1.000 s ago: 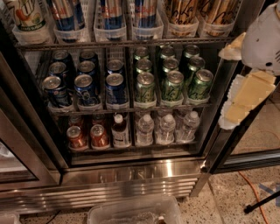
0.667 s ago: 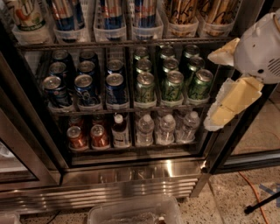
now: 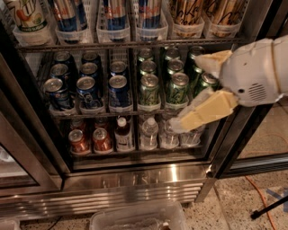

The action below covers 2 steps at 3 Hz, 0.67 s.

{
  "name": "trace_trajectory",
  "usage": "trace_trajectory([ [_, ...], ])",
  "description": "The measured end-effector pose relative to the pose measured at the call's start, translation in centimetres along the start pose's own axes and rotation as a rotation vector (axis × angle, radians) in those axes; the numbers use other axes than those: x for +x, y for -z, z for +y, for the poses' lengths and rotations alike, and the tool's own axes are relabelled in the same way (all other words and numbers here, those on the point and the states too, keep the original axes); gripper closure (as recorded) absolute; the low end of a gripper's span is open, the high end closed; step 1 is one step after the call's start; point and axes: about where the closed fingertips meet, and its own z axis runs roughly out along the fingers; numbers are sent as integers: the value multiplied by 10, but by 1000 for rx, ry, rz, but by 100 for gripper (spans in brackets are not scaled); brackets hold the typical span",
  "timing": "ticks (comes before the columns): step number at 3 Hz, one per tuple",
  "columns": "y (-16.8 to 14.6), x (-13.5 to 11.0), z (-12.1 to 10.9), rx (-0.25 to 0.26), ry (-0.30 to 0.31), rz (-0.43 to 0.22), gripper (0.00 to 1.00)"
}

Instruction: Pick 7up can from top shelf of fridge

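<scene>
Scanning from the left, I find the 7up can [image 3: 28, 15] at the far left end of the top shelf [image 3: 135, 45], upright in a clear plastic bin [image 3: 27, 36], its top cut off by the edge of my view. Just beside it to the right stand tall blue cans [image 3: 114, 13] in their own bins, then brown-and-gold cans [image 3: 189, 13]. On the rack below, short blue cans [image 3: 119, 90] fill the left half and green cans [image 3: 149, 90] the right. The lowest rack holds red cans [image 3: 80, 140] and water bottles [image 3: 148, 132], above the fridge's [image 3: 135, 182] shiny steel base. My gripper [image 3: 189, 92] hangs at the right, in front of the green cans on the middle rack, lower than the 7up can and well apart from it. Its two cream fingers [image 3: 207, 110] are spread wide and hold nothing.
</scene>
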Motion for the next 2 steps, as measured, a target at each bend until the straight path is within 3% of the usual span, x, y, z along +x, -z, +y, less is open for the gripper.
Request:
trace_trajectory([
  [1, 5, -22, 3, 14, -37, -88, 0],
  [2, 4, -22, 4, 11, -35, -86, 0],
])
